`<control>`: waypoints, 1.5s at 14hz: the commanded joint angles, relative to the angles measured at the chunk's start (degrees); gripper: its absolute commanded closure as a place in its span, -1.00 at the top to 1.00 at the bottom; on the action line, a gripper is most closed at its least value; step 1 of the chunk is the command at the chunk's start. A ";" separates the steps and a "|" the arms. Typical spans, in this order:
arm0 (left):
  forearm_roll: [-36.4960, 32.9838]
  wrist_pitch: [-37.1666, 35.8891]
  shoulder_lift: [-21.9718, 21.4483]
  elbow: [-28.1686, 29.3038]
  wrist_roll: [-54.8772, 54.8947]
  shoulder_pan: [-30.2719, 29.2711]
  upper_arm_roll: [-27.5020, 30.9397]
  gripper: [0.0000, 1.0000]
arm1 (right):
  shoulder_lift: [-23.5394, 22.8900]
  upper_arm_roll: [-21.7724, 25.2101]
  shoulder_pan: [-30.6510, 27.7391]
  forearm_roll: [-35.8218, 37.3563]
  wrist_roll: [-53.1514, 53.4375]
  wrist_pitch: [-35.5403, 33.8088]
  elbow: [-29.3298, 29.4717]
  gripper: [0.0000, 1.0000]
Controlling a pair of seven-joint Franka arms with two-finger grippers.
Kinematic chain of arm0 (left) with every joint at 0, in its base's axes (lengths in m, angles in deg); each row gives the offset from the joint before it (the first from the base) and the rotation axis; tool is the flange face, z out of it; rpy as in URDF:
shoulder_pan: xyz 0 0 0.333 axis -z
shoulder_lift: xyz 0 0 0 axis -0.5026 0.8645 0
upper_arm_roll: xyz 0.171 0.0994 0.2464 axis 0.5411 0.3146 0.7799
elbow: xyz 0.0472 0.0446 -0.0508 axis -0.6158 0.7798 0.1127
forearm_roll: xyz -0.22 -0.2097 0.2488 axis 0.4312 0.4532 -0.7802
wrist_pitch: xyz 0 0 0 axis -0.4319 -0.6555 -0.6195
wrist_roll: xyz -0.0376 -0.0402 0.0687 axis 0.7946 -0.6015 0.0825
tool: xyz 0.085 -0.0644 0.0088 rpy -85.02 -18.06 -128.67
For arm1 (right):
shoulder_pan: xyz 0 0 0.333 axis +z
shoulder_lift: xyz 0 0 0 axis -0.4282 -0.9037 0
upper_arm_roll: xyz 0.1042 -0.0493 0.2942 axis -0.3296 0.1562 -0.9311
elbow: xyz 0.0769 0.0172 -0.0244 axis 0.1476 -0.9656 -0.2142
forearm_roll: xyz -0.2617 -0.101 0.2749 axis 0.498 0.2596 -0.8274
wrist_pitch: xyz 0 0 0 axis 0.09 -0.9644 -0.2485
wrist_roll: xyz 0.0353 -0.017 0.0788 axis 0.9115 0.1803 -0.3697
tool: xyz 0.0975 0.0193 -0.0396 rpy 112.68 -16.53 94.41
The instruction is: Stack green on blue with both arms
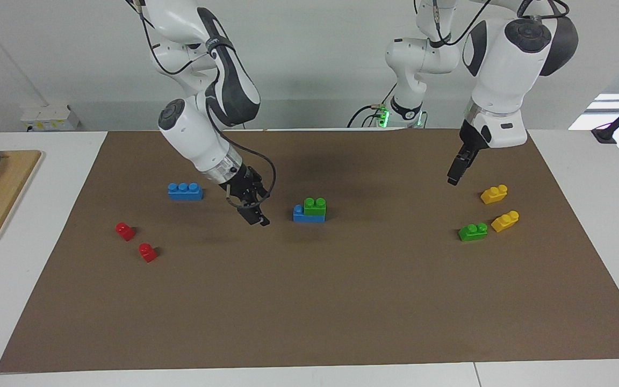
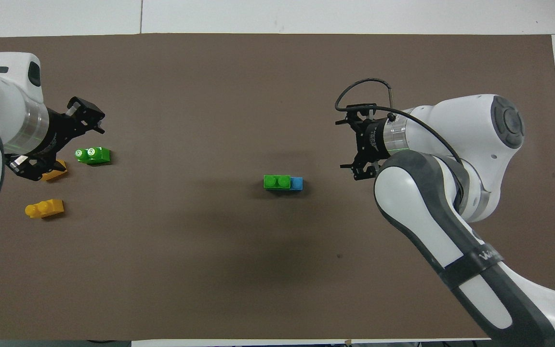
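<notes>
Your green brick (image 1: 315, 206) sits on the blue brick (image 1: 300, 214) mid-tabletop, between both tools and touched by neither. The right tool (image 1: 253, 213) hangs beside it, the left tool (image 1: 454, 173) over the yellow bricks (image 1: 494, 194); both stand apart and empty.

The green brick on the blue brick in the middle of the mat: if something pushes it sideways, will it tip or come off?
Probably not easily. The green brick sits flat on the blue brick, presumably held by its studs, so the pair would likely slide together. Both look like hard, light plastic, stiff rather than fragile. Their flat sides should not roll.
</notes>
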 commanded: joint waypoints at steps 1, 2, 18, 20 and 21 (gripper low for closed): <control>0.12 -4.35 0.78 -2.86 11.97 -2.74 -0.33 1.00 | 0.29 -0.44 -3.20 8.16 -12.78 -5.61 4.08 1.00; -0.06 -4.88 0.96 -3.04 17.42 -3.87 -0.33 1.00 | 0.29 -0.44 -4.52 10.10 -17.01 -8.25 5.93 1.00; -1.81 -6.90 0.08 0.57 49.69 -7.84 -0.16 1.00 | 8.11 -0.26 -16.57 27.00 -74.61 -32.60 14.81 1.00; -1.73 -7.78 0.26 0.48 53.06 -8.36 -0.07 1.00 | 8.20 -0.26 -16.57 27.09 -74.71 -37.78 16.57 1.00; -1.73 -7.96 -0.09 1.09 53.24 -8.72 -0.07 1.00 | 8.72 -0.26 -16.57 27.87 -74.71 -39.02 16.67 1.00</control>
